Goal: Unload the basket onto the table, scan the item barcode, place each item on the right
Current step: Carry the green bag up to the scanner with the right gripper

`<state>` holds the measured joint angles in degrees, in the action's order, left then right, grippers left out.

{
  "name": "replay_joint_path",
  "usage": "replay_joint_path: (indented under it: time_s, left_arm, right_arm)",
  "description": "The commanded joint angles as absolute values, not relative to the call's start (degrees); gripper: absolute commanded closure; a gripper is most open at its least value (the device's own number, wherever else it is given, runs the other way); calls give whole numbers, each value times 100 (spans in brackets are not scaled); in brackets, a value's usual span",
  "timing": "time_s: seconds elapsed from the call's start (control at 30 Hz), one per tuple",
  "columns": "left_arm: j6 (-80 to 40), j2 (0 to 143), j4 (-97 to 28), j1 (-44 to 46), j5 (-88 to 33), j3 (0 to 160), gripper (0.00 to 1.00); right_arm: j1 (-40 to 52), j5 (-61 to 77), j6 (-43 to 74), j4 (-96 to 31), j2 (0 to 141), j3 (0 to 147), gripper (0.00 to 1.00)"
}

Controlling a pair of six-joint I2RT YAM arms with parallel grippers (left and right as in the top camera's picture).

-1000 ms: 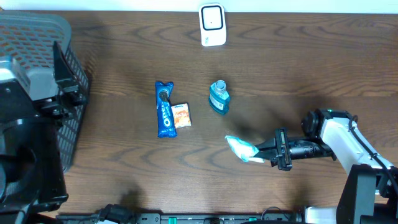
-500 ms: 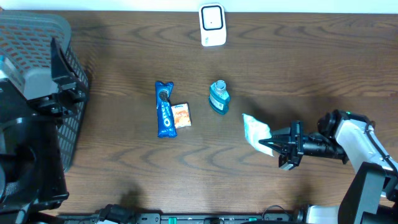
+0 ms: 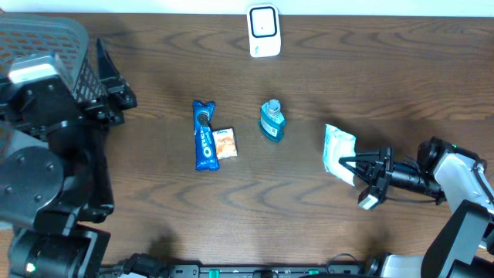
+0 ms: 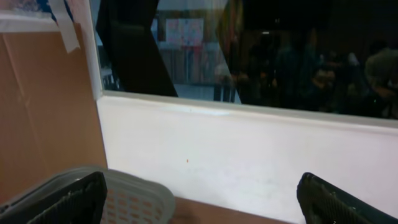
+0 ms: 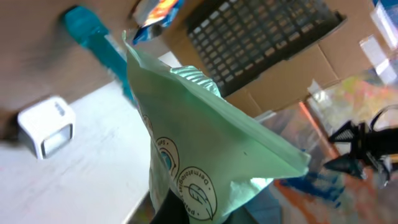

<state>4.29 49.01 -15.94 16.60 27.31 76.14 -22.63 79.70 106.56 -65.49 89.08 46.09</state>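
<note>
**Surface and room.** The tabletop [image 3: 370,69] is dark brown wood grain. A white wall runs along its far edge. The left wrist view shows this wall, a white sill above it, dark glass with dim reflections, and a brown cardboard panel [image 4: 43,112] on the left.

**Containers.** A grey mesh basket [image 3: 46,38] stands at the far left corner, partly covered by the left arm. Its contents cannot be determined.

**Items on the tabletop.** A white scanner [image 3: 263,31] stands at the middle of the far edge. A blue cookie pack [image 3: 204,135] lies lengthwise from far to near, with a small orange packet [image 3: 225,144] touching its right side. A blue bottle [image 3: 271,120] lies to the right of these, apart from them.

**Task item.** The pale green pouch [image 3: 338,150] is right of the blue bottle. Its long axis runs far to near, slightly tilted. The right wrist view shows a printed face with round emblems.

**Tools.** The right tool [image 3: 353,167] is clamped on the middle of the pouch. The left tool [image 3: 120,93] is spread fully apart beside the basket and holds nothing.
</note>
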Motion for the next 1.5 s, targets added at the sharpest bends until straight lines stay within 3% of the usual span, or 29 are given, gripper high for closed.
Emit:
replay_joint_path:
  time_s: [0.0,0.4,0.57,0.63,0.83,0.87,1.13,1.3,1.47]
  left_arm:
    - [375,4539,-1514,1634,2744,7601,2]
    - [399,2322,-1614,1131,2781,7601,2]
    - [440,2204,-1658,1131,2786,7601,2]
    - [438,2204,-1660,1131,2783,7594,2]
    - [440,2178,-1658,1131,2783,7369,2]
    - [440,2171,-1651,1131,2783,7328,2]
    - [440,2156,-1236,1131,2783,6761,2]
    - [440,2156,-987,1131,2783,6477,2]
    - [443,2156,-871,1131,2786,6302,2]
  right_arm:
    - [-2283,8088,10451,-5902,8877,4681,98]
    - [-1946,8246,7972,-3197,8875,4683,98]
    - [-1494,7944,7981,-2279,8873,4683,98]
    - [-1227,7699,7959,-1140,8873,4683,98]
    - [-718,6567,8482,4525,8873,4805,98]
    - [-711,6405,8453,4707,8873,4866,98]
    - [-298,4134,6989,2270,8969,5690,99]
    - [346,3109,6807,1758,9675,6663,99]
    - [858,3079,7081,1653,11238,8138,99]
